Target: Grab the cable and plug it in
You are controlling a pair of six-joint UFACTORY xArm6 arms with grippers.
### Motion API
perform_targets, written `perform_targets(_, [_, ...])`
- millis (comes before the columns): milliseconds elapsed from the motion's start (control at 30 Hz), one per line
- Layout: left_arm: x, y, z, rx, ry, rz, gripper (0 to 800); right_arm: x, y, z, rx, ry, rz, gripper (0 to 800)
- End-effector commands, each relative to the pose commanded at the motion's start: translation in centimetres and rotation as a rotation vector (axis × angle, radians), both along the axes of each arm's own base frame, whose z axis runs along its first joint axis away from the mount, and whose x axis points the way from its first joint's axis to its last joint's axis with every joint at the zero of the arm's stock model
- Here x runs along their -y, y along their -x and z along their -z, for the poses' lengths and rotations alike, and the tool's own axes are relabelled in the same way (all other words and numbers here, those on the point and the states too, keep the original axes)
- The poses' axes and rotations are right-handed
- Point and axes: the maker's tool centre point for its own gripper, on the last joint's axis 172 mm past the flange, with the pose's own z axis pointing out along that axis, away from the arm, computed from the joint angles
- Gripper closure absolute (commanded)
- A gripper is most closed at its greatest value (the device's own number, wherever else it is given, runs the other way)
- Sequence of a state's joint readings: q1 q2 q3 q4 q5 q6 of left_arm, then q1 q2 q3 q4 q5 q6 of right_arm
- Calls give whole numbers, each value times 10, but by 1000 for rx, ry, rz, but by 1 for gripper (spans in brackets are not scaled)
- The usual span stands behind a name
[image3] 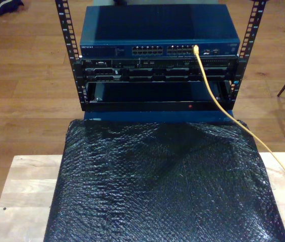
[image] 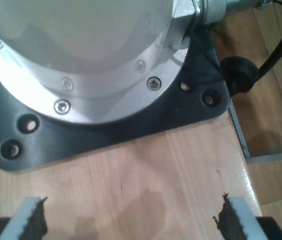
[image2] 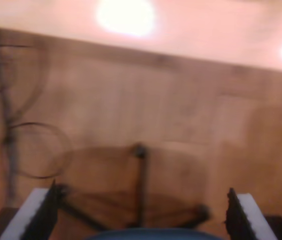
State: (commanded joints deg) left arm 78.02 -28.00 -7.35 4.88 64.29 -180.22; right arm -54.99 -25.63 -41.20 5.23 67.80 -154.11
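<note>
The yellow cable (image3: 211,88) shows in the exterior view. Its tip sits in a port (image3: 196,49) on the front of the blue network switch (image3: 157,30). From there it runs down across the rack and off toward the exterior view's lower right. My first gripper (image: 133,222) is open with nothing between its fingers (image: 31,220), above a wooden tabletop near an arm's base. My second gripper (image2: 141,217) is open too, over a blurred wooden floor, with nothing between its fingers (image2: 243,215).
A black rack (image3: 81,75) holds the switch. A black bubble-wrap sheet (image3: 162,186) covers the wooden table (image3: 26,191) in front of it. A silver arm base (image: 81,50) stands on a black plate (image: 106,135), a thick black cable (image: 275,50) beside it. A dark stool base (image2: 141,200) stands on the floor.
</note>
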Motion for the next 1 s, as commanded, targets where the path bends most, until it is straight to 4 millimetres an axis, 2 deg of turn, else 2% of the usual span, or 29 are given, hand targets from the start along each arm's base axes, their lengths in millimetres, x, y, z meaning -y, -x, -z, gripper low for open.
perform_targets(200, [0, 0, 0, 0, -2, 0, 0, -17, 80, 23, -103, -62, -36, 7])
perform_targets(400, [0, 0, 0, 0, 0, -2, 0, -40, 130, 48, -100, -119, -54, 7])
perform_targets(533, [0, 0, 0, 0, 0, -2, 0, -54, 150, 64, -96, -153, -53, 7])
perform_targets(767, [0, 0, 0, 0, -2, 0, 0, -82, 170, 99, -100, -207, -27, 7])
perform_targets(900, [0, 0, 0, 0, -2, -2, 0, -88, 175, 125, -95, -195, -4, 7])
perform_targets(1000, [0, 0, 0, 0, -2, 0, 0, -82, 175, 131, -83, -139, 1, 9])
